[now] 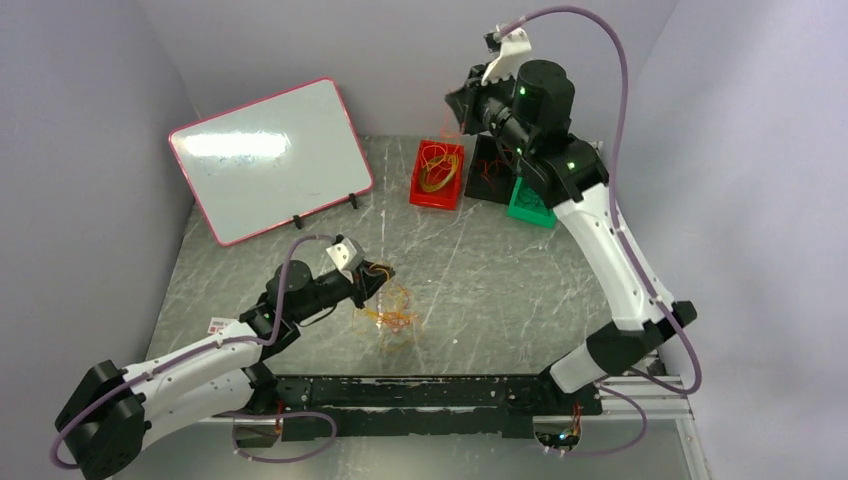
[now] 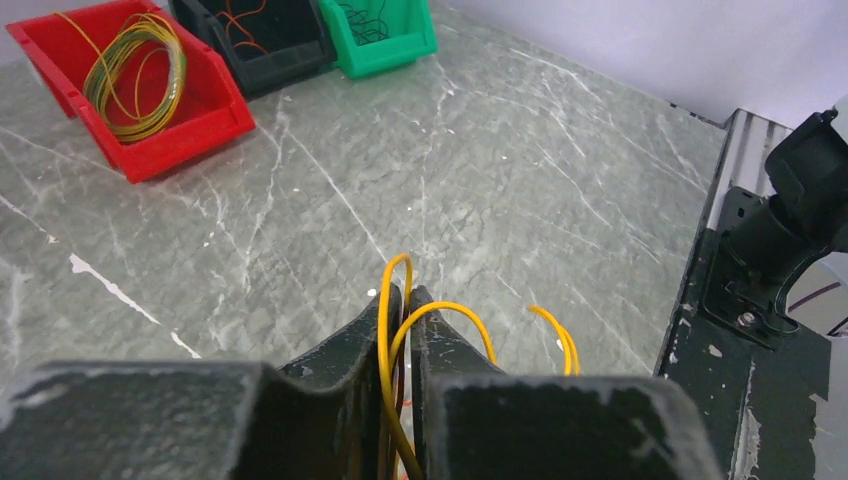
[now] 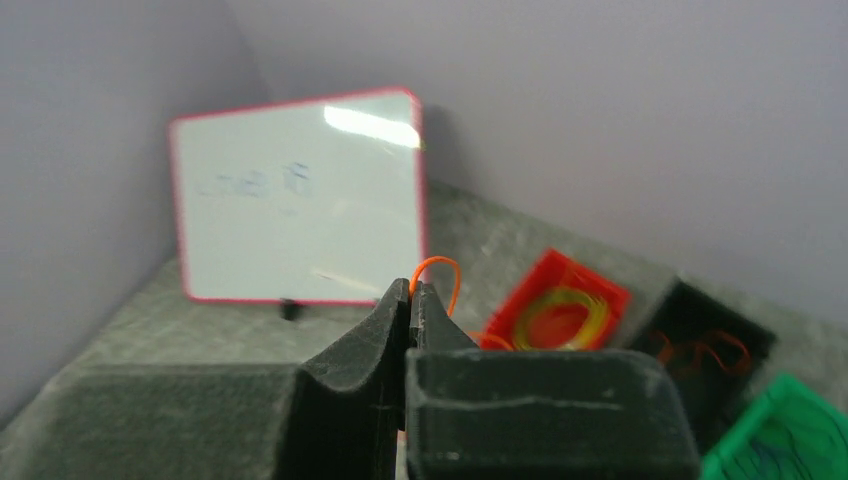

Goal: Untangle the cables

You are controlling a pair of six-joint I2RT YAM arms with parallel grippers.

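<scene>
Yellow cable (image 2: pixel 383 340) arches forward out of the clamped left tool (image 2: pixel 405 298); right tool (image 3: pixel 412 292) pinches an orange cable (image 3: pixel 435 259) likewise.

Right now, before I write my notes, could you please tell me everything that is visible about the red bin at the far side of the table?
The red bin is a small open-topped container, apparently moulded plastic, with a lower front lip. It stands upright on the grey marbled table, at the left end of a row, close beside a black bin; whether they touch is unclear. Inside lies a coil of thin yellow wire with some greenish strands. No gripper touches it.
</scene>
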